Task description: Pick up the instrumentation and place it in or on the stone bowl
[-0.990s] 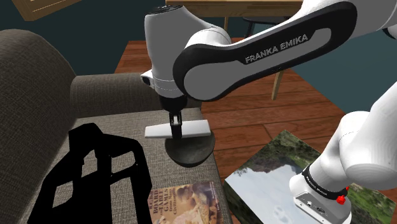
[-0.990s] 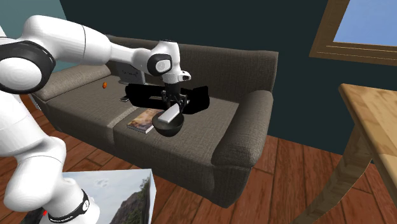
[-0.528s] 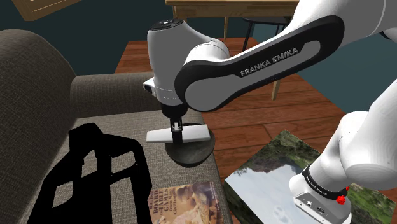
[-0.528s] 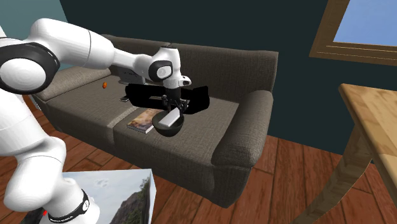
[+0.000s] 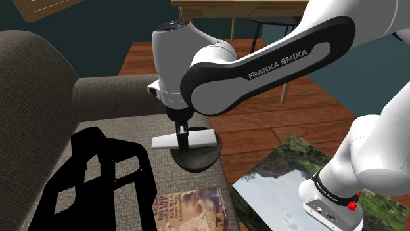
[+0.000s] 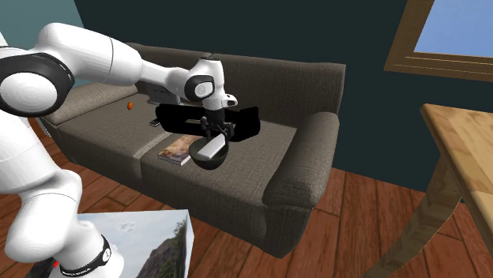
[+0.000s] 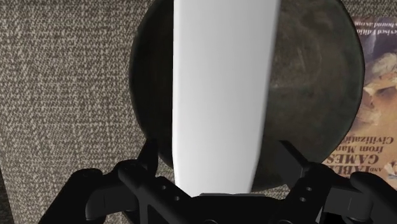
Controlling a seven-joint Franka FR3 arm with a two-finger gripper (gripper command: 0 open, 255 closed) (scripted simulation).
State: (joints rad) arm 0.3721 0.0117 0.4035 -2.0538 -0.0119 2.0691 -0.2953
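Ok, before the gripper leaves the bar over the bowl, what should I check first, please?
1. Gripper clasps the bar: not ok, the fingers are open.
2. Bar is above the middle of the bowl: ok, seen in the wrist view.
3. Bar is level: ok, roughly, in the shoulder view.
4. Bar already touches the rim: cannot tell.
5. Bar fits inside the bowl: not ok. It is longer than the bowl and overhangs one side, so it would likely lie across the rim.
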